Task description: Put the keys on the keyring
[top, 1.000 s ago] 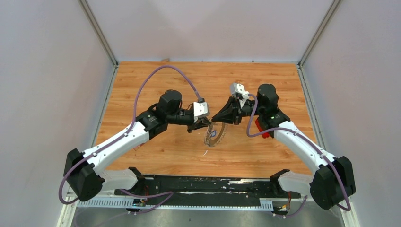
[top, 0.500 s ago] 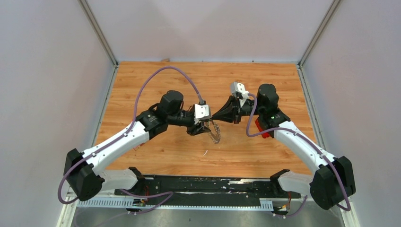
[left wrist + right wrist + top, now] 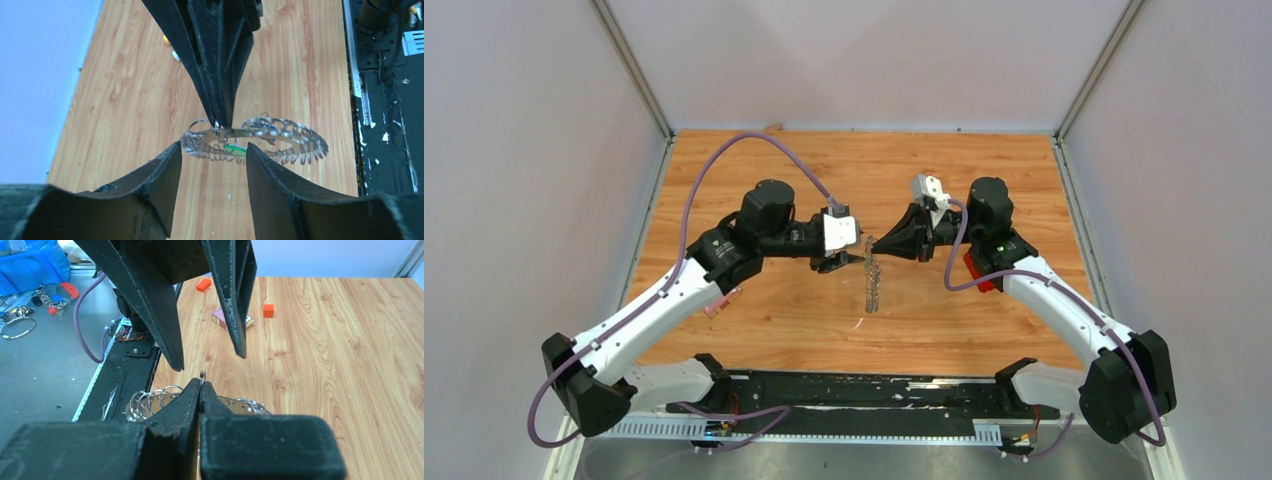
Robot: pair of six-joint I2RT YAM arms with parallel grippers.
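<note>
Shows the keyring (image 3: 871, 284) hanging edge-on above the middle of the table (image 3: 754, 170), a green key (image 3: 234, 148) at its near rim, pinched at the top by the right gripper (image 3: 870, 246), jaws fully together. Has the left gripper (image 3: 852, 262) just beside it, fingers (image 3: 165, 170) spread apart and facing its broad side — holding nothing.

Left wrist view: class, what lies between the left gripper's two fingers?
Nothing; the keyring, a green key at its rim, hangs just beyond the fingertips, pinched by the right gripper; it seems to touch neither finger. The left wrist view shows this.
</note>
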